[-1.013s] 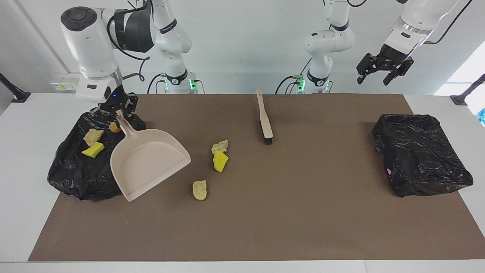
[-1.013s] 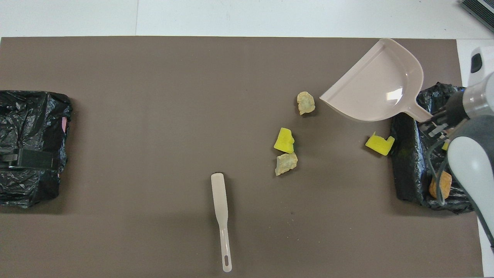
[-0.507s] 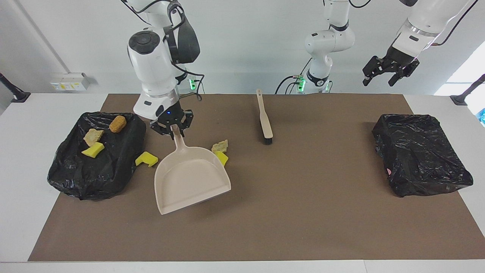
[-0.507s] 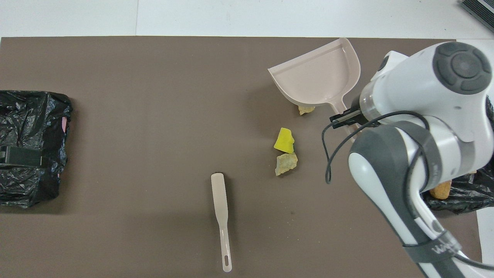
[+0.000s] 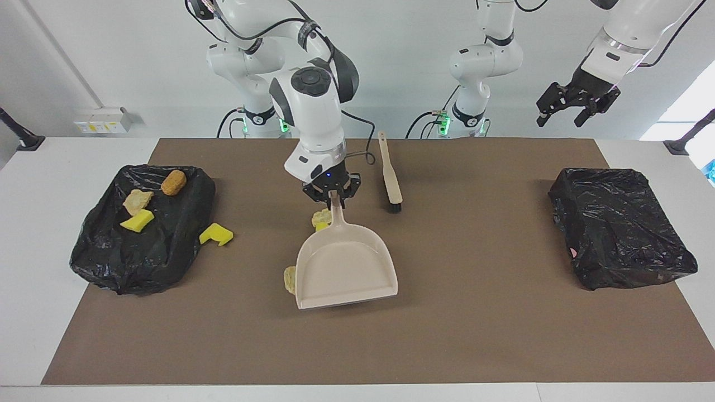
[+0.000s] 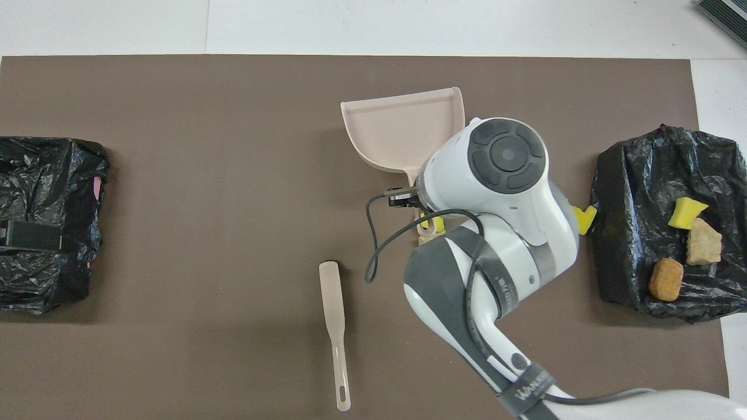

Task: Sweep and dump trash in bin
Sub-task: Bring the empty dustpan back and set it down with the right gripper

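The right gripper point(image 5: 332, 194) is clamped on the dustpan's handle point(image 5: 337, 211), its arm bent down over the middle of the mat. The dustpan point(image 5: 345, 267) is empty, its mouth facing away from the robots. A beige scrap point(image 5: 289, 279) sits just beside the pan, a beige and a yellow scrap point(image 5: 320, 219) by the handle, a yellow chunk point(image 5: 216, 234) next to the black bin bag point(image 5: 106, 262), and three scraps point(image 5: 138, 214) on that bag. The left gripper point(image 5: 577, 107) waits raised, fingers spread, holding nothing. The brush point(image 5: 390, 178) lies nearer the robots.
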Robot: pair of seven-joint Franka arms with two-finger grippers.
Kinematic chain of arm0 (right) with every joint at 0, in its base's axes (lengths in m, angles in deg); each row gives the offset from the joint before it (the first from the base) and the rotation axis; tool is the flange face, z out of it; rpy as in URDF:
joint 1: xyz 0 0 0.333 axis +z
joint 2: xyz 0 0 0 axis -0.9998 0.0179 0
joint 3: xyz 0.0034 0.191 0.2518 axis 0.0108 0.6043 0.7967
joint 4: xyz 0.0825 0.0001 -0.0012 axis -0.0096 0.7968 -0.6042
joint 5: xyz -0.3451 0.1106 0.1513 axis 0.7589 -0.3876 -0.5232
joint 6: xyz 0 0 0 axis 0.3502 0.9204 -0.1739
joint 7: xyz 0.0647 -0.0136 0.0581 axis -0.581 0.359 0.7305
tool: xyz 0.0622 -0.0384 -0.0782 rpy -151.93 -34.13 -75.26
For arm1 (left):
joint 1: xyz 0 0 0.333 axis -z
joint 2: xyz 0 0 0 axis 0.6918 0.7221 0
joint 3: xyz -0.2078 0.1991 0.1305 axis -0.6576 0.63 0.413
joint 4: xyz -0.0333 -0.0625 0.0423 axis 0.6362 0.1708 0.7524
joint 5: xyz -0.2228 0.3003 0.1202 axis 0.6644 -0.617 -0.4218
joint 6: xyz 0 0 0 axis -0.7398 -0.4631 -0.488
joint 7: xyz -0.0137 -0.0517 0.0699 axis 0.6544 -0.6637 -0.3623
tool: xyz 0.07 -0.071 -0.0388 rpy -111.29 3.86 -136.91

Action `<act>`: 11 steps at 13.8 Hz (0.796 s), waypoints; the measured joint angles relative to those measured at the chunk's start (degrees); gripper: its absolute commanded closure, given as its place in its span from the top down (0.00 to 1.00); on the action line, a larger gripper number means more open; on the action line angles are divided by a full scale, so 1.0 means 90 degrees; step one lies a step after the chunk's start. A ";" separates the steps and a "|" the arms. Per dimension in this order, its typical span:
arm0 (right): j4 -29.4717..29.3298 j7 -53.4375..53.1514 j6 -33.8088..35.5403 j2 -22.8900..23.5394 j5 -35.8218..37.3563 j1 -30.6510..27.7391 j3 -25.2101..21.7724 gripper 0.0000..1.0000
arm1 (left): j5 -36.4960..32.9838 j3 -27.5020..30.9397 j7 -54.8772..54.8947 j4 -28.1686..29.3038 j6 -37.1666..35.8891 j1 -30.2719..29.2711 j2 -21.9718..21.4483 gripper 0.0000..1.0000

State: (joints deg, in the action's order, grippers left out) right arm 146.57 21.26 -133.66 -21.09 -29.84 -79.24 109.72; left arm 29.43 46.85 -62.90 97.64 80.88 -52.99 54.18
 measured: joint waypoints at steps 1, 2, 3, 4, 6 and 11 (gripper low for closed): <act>-0.0043 -0.0234 -0.0116 0.0143 0.0000 0.0113 -0.0003 0.00 | 0.0000 -0.0008 0.0004 0.0000 0.0000 0.0000 0.0000 1.00; -0.0074 -0.0433 -0.0291 0.0281 0.0007 0.0209 -0.0007 0.00 | 0.0000 -0.0030 0.0008 0.0000 -0.0002 0.0001 0.0000 1.00; -0.0093 -0.0623 -0.0502 0.0450 0.0049 0.0329 -0.0015 0.00 | 0.0000 -0.0072 0.0009 0.0000 -0.0006 0.0004 0.0000 1.00; -0.0104 -0.0847 -0.0660 0.0609 0.0143 0.0441 -0.0022 0.00 | 0.0000 -0.0120 0.0012 0.0000 -0.0008 0.0014 0.0000 1.00; -0.0160 -0.1420 -0.0974 0.0977 0.0560 0.0687 -0.0027 0.00 | -0.0014 -0.0197 0.0012 0.0002 -0.0008 0.0122 0.0004 1.00; -0.0512 -0.1702 -0.1244 0.1545 0.0873 0.0909 -0.0054 1.00 | -0.0201 -0.0192 0.0011 0.0002 0.0012 0.0164 0.0022 1.00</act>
State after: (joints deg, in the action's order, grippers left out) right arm 141.96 5.95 -144.85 -7.18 -21.98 -71.06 109.24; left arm 27.63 45.12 -62.80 97.66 80.99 -51.52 54.38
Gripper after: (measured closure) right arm 0.529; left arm 0.000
